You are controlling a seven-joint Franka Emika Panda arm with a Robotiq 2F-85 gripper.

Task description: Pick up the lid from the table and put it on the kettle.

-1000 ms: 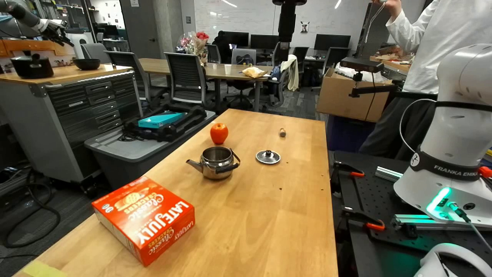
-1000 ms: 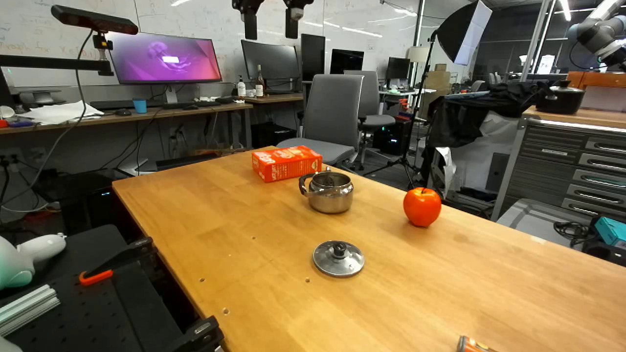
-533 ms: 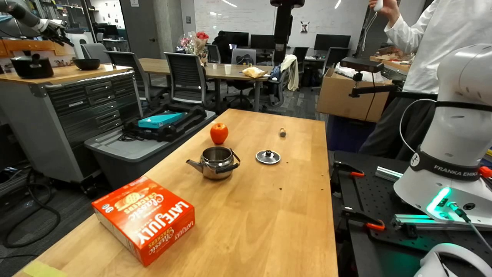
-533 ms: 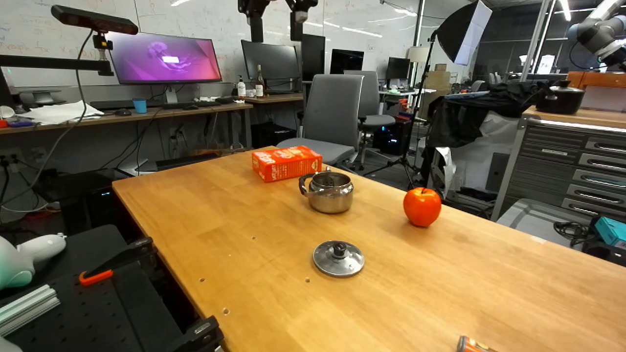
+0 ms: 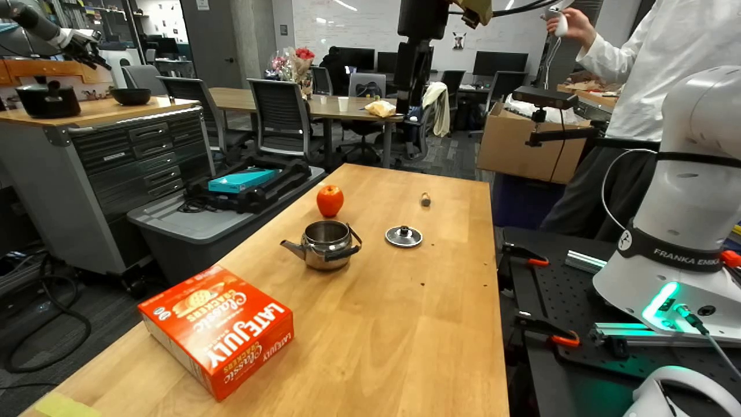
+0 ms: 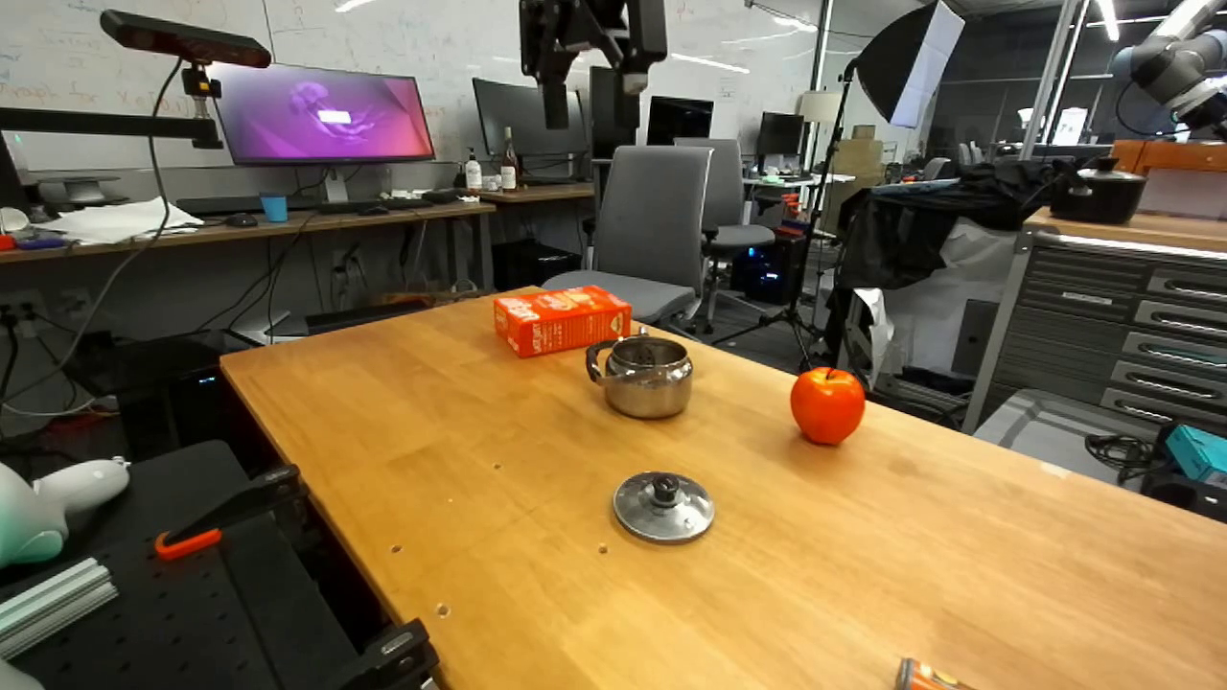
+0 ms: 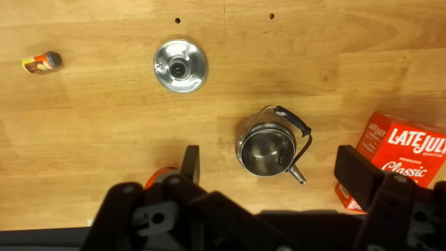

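Observation:
The lid [image 7: 167, 76] is a small round silvery disc with a dark knob. It lies flat on the table, knob up, and shows in both exterior views [image 5: 403, 238] [image 6: 661, 513]. The kettle [image 7: 258, 157] stands upright beside it with its top open and its black handle [image 7: 292, 120] folded to the side. It also shows in both exterior views [image 5: 327, 259] [image 6: 652, 395]. My gripper [image 6: 588, 115] is open and empty, high above the table. In the wrist view its jaws stand wide apart, with the kettle showing between and beyond them.
A red apple [image 6: 827, 406] stands near the kettle; my finger partly hides it in the wrist view. An orange-red cracker box [image 5: 217, 330] lies on the kettle's spout side. A small orange tube [image 7: 41, 62] lies beyond the lid. Clamps [image 5: 550, 330] sit by the robot's base.
My gripper has come down. It moved right in one exterior view and slightly left in the other, staying open. The lid and kettle have not moved.

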